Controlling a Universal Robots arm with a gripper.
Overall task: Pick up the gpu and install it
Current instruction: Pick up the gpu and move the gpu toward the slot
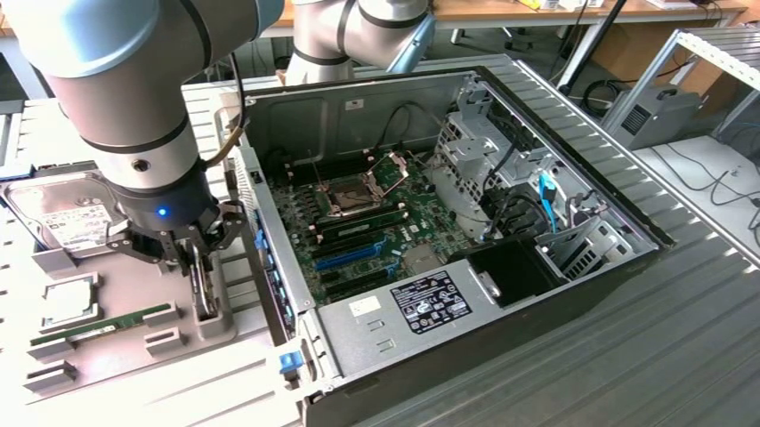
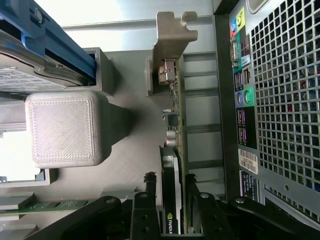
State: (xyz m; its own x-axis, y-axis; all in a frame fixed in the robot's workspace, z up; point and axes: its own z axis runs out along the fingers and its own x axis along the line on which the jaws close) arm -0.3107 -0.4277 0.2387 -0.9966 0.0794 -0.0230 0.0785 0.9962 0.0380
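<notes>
One gpu [image 2: 173, 175] on edge, long axis along case [image 2: 280, 100].

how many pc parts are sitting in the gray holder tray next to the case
4: hard drive farthest back, cpu in the middle, ram stick in front, gpu on edge by the case. The arm may hide others.

The ribbed grey metal tabletop [image 1: 535, 382] carries an open black computer case [image 1: 344, 111] and, at the exterior view's left, a pale grey plastic parts tray [image 1: 125, 285]
</notes>
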